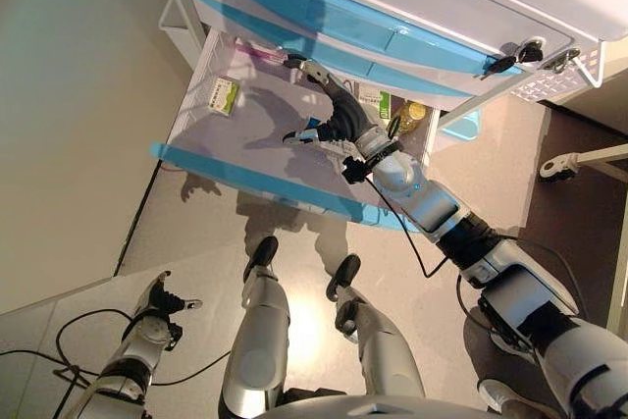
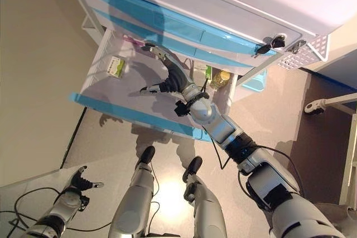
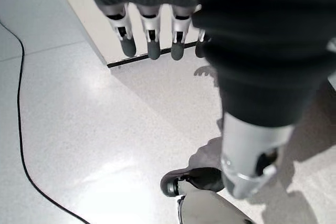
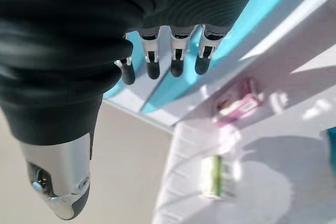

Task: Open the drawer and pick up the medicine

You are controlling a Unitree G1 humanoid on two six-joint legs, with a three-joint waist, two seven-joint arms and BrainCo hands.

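Green-and-white medicine box [image 1: 224, 95] sits by the open drawer [image 1: 257, 183]'s left wall, toward the back corner, off to the left of the right hand [image 1: 324, 115] hovering inside, fingers loosely spread and empty (left hand [image 1: 162, 303] hangs idle, relaxed).

You see the drawer [image 1: 245, 179] pulled open, white with a blue front. On its floor a green-and-white box [image 1: 225, 95] lies flat near the left wall; a pink box [image 1: 257, 51] lies at the back, a yellow bottle [image 1: 410, 115] at the right.
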